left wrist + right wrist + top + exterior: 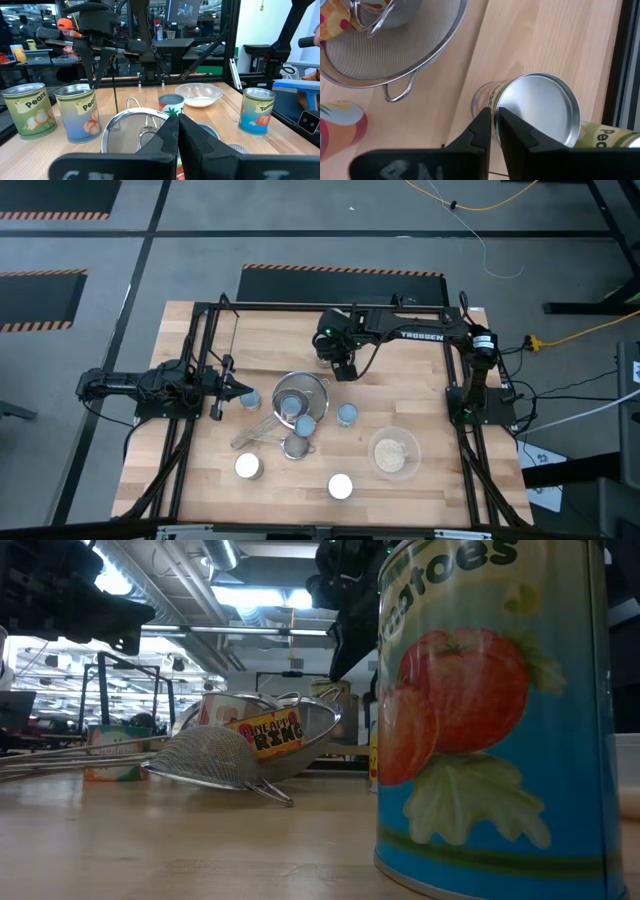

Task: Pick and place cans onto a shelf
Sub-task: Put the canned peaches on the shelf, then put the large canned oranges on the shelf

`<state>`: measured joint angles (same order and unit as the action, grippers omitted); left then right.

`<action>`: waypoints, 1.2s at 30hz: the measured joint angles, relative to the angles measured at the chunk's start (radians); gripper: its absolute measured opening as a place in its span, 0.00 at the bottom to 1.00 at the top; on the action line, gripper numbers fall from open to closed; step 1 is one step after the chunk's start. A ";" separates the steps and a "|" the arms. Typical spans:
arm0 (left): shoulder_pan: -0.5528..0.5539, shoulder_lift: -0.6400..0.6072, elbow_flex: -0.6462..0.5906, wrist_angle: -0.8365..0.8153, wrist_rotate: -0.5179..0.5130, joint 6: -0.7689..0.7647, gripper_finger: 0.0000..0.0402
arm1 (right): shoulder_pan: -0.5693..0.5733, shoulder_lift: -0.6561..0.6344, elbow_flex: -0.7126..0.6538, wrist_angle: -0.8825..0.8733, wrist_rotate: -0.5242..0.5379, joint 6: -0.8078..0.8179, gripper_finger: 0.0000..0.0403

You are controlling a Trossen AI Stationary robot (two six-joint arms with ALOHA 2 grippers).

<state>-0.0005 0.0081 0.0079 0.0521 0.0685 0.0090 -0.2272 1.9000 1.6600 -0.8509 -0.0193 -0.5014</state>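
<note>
The pear can (537,110) is standing upright on the wood in the upper middle of the high view, and the right gripper (492,127) is hanging right over its near rim. Whether that gripper is pinching the rim or letting go, I cannot tell. A second pear can (27,111) is standing just beside the first. The left gripper (177,135) is waiting at the left of the table with its fingers pressed together on nothing, close to a blue-topped can (250,398).

I am judging this to be the handling of one can, at the set-down. I am not making out the shelf with any certainty, but the next move is calling for getting clear of the rim and drawing back, leaving the can standing there.

Counting in the high view and the wrist views together, I am getting eight cans:
- two pear cans
- three blue-topped cans
- two white-topped cans
- one lying inside the big strainer

I am also counting three strainers, a big one, a medium one resting in it and a small one (296,446), and one bowl (394,452).
</note>
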 joint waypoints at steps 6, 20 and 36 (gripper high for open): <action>0.000 0.000 0.000 0.000 0.000 0.000 0.00 | 0.000 0.000 0.000 -0.001 0.000 0.000 0.10; 0.000 0.000 0.000 0.000 0.000 0.000 0.00 | 0.000 0.000 0.000 -0.009 0.000 0.001 0.26; 0.000 0.000 0.000 0.230 0.001 -0.052 0.08 | 0.048 -0.121 0.002 -0.082 -0.002 0.050 0.32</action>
<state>-0.0003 0.0078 0.0079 0.2817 0.0693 -0.0431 -0.1791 1.7786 1.6615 -0.9333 -0.0208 -0.4518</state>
